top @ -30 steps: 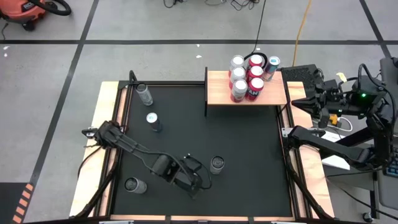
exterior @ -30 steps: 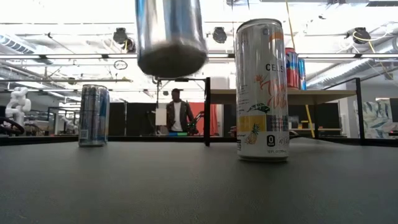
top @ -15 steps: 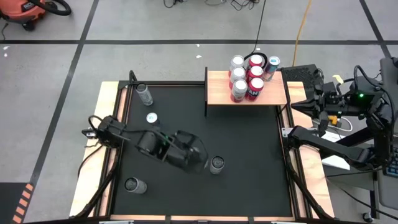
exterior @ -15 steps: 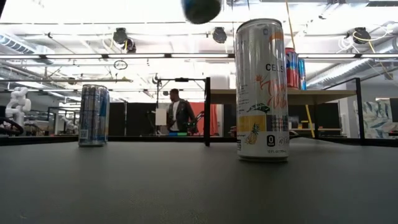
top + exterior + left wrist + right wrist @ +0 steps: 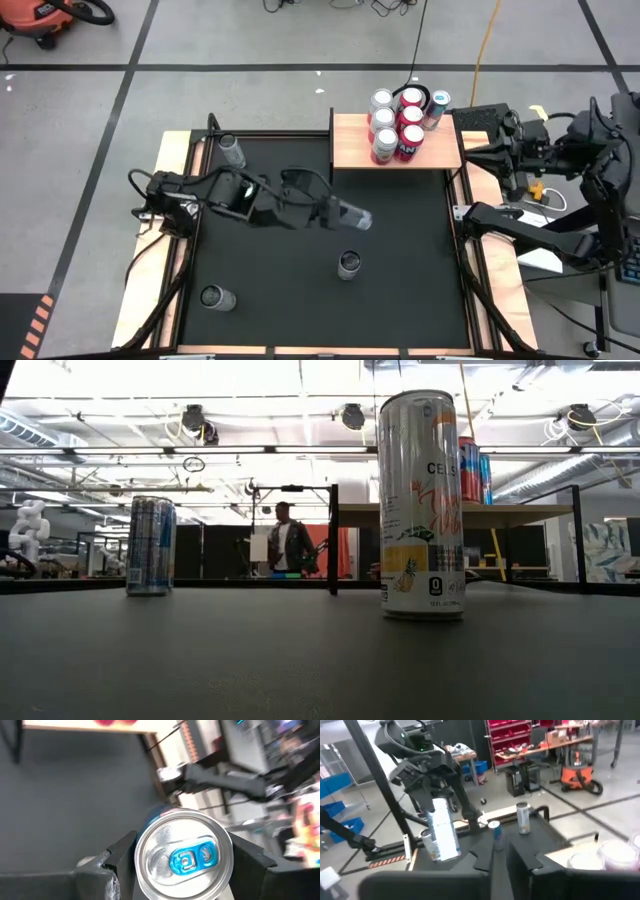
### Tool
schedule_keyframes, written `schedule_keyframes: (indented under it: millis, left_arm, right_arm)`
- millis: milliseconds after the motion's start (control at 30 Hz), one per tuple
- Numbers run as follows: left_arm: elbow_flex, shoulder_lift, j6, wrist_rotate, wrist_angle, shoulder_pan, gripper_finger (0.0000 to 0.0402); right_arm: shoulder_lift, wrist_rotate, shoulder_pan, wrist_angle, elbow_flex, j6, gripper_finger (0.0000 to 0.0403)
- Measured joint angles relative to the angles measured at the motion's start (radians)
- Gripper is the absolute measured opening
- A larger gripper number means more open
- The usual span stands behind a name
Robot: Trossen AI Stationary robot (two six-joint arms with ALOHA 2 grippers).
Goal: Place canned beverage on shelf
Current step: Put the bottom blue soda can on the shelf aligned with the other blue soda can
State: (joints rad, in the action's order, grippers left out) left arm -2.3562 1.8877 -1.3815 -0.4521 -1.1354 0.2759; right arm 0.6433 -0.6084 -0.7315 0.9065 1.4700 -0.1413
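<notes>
Can (image 5: 352,215) now mid-frame, carried up from lower centre | left gripper (image 5: 338,213) clamped on it, fingers part-spread | shelf (image 5: 440,150) upper right | we read transport underway | right gripper (image 5: 500,851) nearly closed, empty.

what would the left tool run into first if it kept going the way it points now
Probably nothing on the black tabletop: the left tool, gripping a silver can with a blue tab, points toward the table's right side, just short of the light-wood shelf. Height is unclear.
</notes>
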Motion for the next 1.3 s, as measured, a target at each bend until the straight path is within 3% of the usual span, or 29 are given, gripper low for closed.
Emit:
schedule_keyframes:
  millis: [400,600,933,1300]
  left_arm:
    - [0.001,-0.007,0.01,-0.134,0.228,-0.071,0.0227]
    - [0.001,-0.007,0.063,-0.227,0.32,-0.103,0.0227]
    - [0.001,0.001,0.106,-0.209,0.366,-0.154,0.0227]
    - [0.001,0.001,0.113,-0.2,0.365,-0.165,0.0227]
  right_arm:
    - [0.18,-0.077,0.029,-0.084,0.0,0.254,0.0219]
    - [0.23,-0.076,0.094,-0.11,0.0,0.354,0.0288]
    - [0.344,-0.021,0.199,-0.294,0.0,0.411,0.0311]
    - [0.439,0.019,0.266,-0.321,0.0,0.441,0.0311]
